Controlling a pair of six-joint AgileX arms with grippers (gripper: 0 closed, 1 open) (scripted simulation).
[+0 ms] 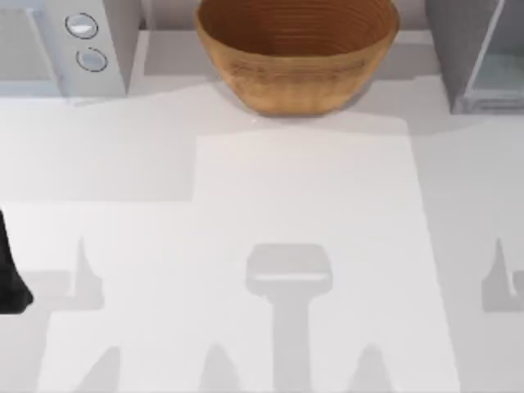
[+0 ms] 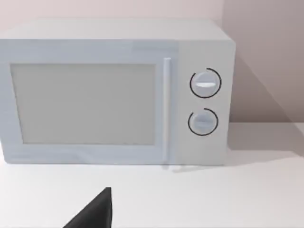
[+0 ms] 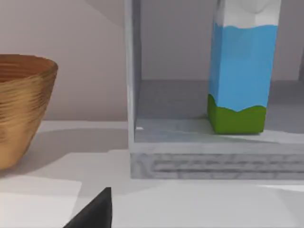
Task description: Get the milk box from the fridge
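Observation:
The milk box [image 3: 241,71] stands upright inside the fridge [image 3: 213,164], on its grey floor; it has sky-blue sides, a green base and a white top. In the top view the fridge [image 1: 458,49] is the grey cabinet at the table's back right, with a pale glassy panel [image 1: 501,74]. A dark tip of my right gripper [image 3: 94,213] shows low in the right wrist view, well short of the fridge. My left arm [image 1: 11,278] sits at the table's left edge, and a dark tip of my left gripper [image 2: 94,213] faces the white box with two knobs.
A wooden bowl [image 1: 296,51] stands at the back middle, just left of the fridge; the right wrist view also shows the bowl [image 3: 21,104]. The white box with two round knobs [image 1: 82,41] is at the back left. Bare white tabletop [image 1: 303,205] spans the front.

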